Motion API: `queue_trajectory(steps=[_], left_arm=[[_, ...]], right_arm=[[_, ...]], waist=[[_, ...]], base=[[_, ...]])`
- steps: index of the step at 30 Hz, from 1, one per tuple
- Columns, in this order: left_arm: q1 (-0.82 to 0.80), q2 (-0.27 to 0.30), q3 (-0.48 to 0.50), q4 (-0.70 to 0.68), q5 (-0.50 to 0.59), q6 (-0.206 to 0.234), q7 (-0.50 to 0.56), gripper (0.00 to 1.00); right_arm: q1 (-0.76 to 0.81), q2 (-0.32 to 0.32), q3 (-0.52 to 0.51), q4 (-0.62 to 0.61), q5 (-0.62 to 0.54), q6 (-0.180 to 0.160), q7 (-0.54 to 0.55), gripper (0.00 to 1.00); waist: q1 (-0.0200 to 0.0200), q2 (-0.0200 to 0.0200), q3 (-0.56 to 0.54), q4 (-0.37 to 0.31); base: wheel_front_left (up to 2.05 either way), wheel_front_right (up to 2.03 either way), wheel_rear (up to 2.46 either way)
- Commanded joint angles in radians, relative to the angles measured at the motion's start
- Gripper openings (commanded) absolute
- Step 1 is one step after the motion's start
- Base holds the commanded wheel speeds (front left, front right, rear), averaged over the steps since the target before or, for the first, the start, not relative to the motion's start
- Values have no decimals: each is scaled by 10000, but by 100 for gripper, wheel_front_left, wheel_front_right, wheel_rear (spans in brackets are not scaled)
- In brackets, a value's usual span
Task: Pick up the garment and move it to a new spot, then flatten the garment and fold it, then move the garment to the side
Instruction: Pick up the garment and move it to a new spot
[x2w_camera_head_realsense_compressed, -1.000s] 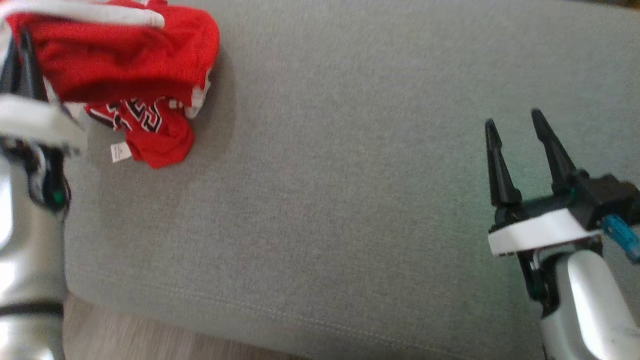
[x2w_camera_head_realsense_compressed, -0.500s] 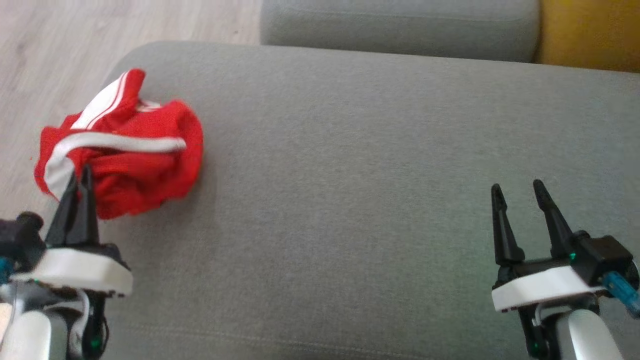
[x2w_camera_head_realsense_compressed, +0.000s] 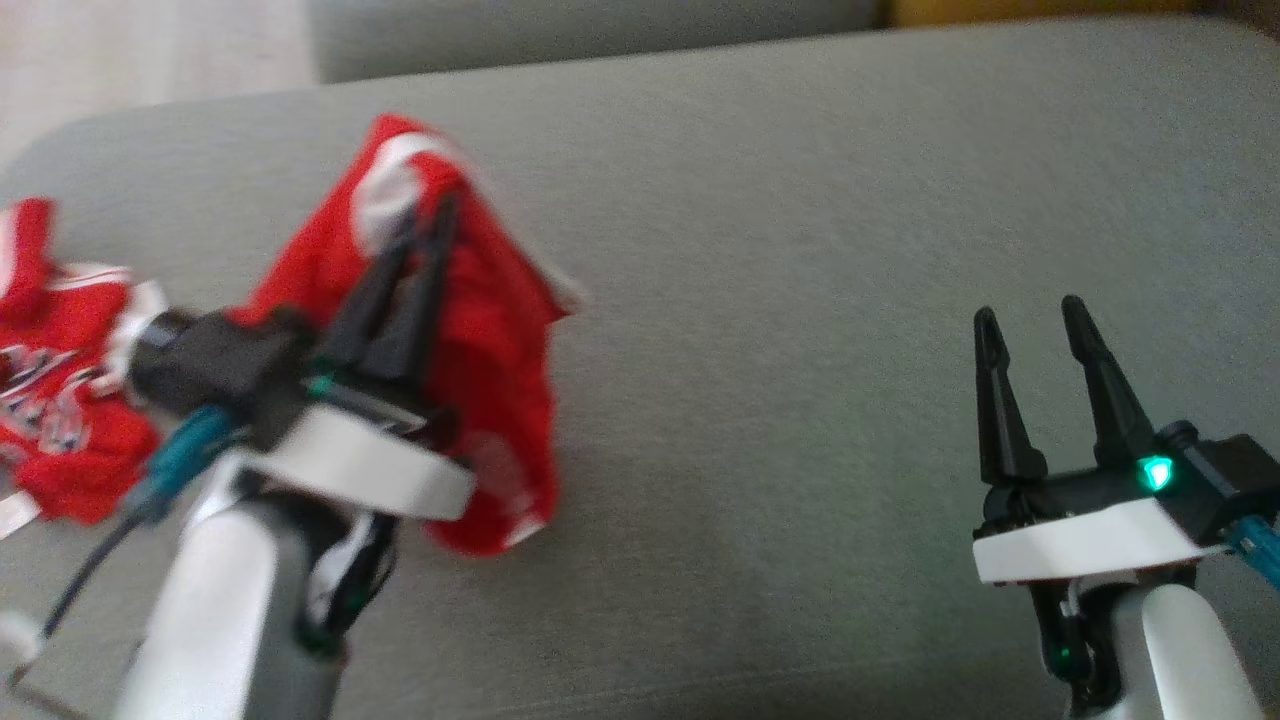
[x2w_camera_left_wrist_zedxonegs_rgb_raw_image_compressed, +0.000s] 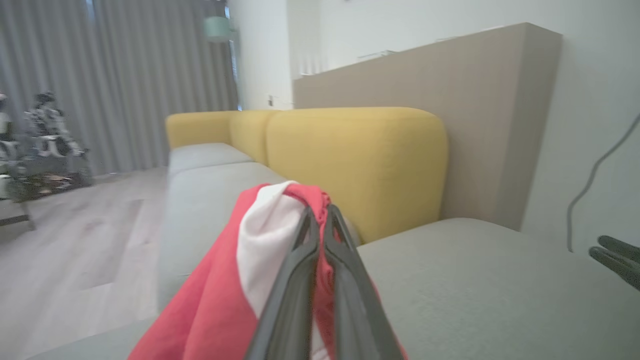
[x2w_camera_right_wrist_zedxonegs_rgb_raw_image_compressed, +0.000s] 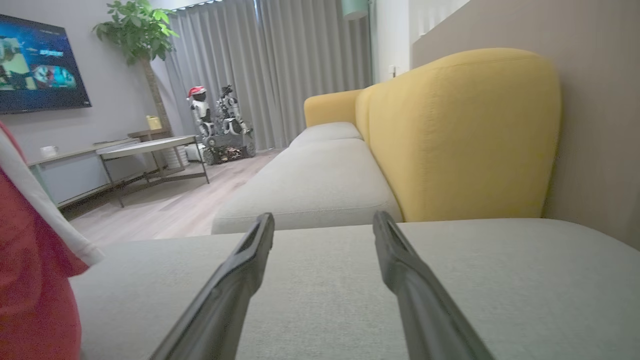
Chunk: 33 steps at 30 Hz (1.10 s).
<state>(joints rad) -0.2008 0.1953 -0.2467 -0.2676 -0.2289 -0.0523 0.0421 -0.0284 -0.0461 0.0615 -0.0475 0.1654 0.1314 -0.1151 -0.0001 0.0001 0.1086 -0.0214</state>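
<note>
Spanning the room: pale wood floor (x2w_camera_left_wrist_zedxonegs_rgb_raw_image_compressed: 75, 240), grey fabric sofa seat (x2w_camera_head_realsense_compressed: 800, 300), yellow padded backrests (x2w_camera_left_wrist_zedxonegs_rgb_raw_image_compressed: 350, 160). Red garment with white trim (x2w_camera_head_realsense_compressed: 490, 330) hangs over the seat's left part (blurred), pinched at its top by the left gripper (x2w_camera_head_realsense_compressed: 432, 210). Right gripper (x2w_camera_head_realsense_compressed: 1030, 312) gapes empty, well apart.

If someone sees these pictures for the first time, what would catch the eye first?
The bright red garment with white trim stands out first: it hangs over the grey fabric sofa cushion, pinched between the shut dark fingers of the left gripper, left of centre. At the lower right, the right gripper hovers open and empty above the cushion.
</note>
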Motion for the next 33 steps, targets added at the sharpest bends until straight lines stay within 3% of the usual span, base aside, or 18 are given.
queue_trajectory(steps=[1, 6, 10, 19, 20, 21, 28, 33], left_arm=[[-1026, -87, -111, 33, 181, -161, 56, 0], [-2218, -542, -1376, 1277, 136, -540, 227, 0], [-2926, -543, -2377, 2398, 160, -705, 286, 0], [-3213, -48, -4063, 4707, -228, -778, 293, 0], [-3254, -11, -4196, 4821, -313, -779, 174, 26], [-3274, 6, -4314, 4889, -414, -780, 41, 100], [-2928, -192, -4170, 4711, -1005, -617, -1311, 100], [-2153, -242, -3309, 4197, -1299, 433, -2288, 100]], right_arm=[[-465, -43, 310, -497, 151, -7, -14, 100], [-622, -42, 287, -549, 437, -7, -235, 100], [-710, -42, 277, -428, 690, -7, -490, 100], [-1109, -42, 446, 22, 1003, -7, -927, 100], [-1155, -42, 445, 84, 1000, -7, -957, 100], [-1196, -42, 440, 146, 1006, -7, -983, 100], [-1270, -42, 240, 503, 730, -7, -938, 100], [-1201, -41, 101, 534, 307, -7, -573, 100]], waist=[[1, -1, 1000, -1331], [1, -1, 1907, -2416], [1, -1, 2568, -2886], [1, -1, 3118, -2963], [1, -1, 3110, -2888], [1, -1, 3074, -2797], [1, -1, 2203, -1721], [1, -1, 1290, -674]], base=[[0, 0, 0], [0, 0, 0], [0, 0, 0], [0, 0, 0], [0, 0, 0], [0, 0, 0], [0, 0, 0], [0, 0, 0]])
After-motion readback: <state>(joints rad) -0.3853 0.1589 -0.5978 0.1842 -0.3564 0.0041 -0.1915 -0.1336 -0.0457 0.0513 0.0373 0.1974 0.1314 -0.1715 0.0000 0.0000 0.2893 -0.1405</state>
